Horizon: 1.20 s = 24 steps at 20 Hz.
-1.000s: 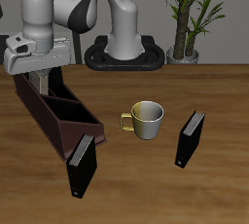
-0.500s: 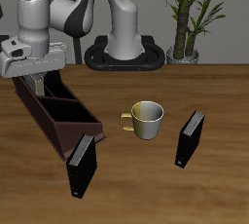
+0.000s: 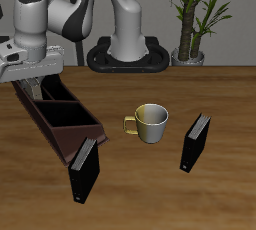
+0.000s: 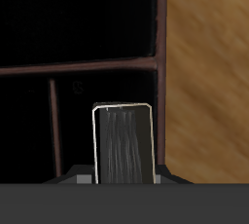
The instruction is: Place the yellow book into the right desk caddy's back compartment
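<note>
You have the slim, stiff yellow hardback book (image 4: 123, 144) pinched upright by its top edge between the fingers (image 3: 36, 82), lowered into the long maroon-brown right desk caddy (image 3: 62, 120); it looks light but slippery

Hand (image 3: 38, 82) low, pointing down, fingers hidden.

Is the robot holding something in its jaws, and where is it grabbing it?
Yes, the gripper holds the yellow book by one end, inside the right desk caddy. The grip itself is hidden.
</note>
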Motion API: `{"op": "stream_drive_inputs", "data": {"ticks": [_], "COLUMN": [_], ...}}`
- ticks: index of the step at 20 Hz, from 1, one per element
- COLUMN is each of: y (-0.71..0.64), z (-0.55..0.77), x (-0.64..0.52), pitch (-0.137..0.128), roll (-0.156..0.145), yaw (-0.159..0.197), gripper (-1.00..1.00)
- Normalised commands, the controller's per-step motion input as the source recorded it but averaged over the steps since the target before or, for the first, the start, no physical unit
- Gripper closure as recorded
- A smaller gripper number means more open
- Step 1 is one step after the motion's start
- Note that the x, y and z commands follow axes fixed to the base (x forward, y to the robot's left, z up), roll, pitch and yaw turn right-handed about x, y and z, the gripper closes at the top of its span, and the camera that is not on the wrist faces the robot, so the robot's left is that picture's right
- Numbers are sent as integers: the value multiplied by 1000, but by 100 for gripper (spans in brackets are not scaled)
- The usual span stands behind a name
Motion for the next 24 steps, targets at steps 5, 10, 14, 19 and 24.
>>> {"op": "stream_drive_inputs", "data": {"ticks": [5, 10, 14, 19, 24], "y": [6, 64, 155, 54, 63], "z": [-176, -116, -30, -17, 76], "x": [195, 111, 54, 29, -2], "pitch": [22, 12, 2, 3, -10], "roll": [-12, -9, 11, 3, 6], "yaw": [9, 9, 3, -3, -14], "gripper": [100, -100, -100, -100, -100]}}
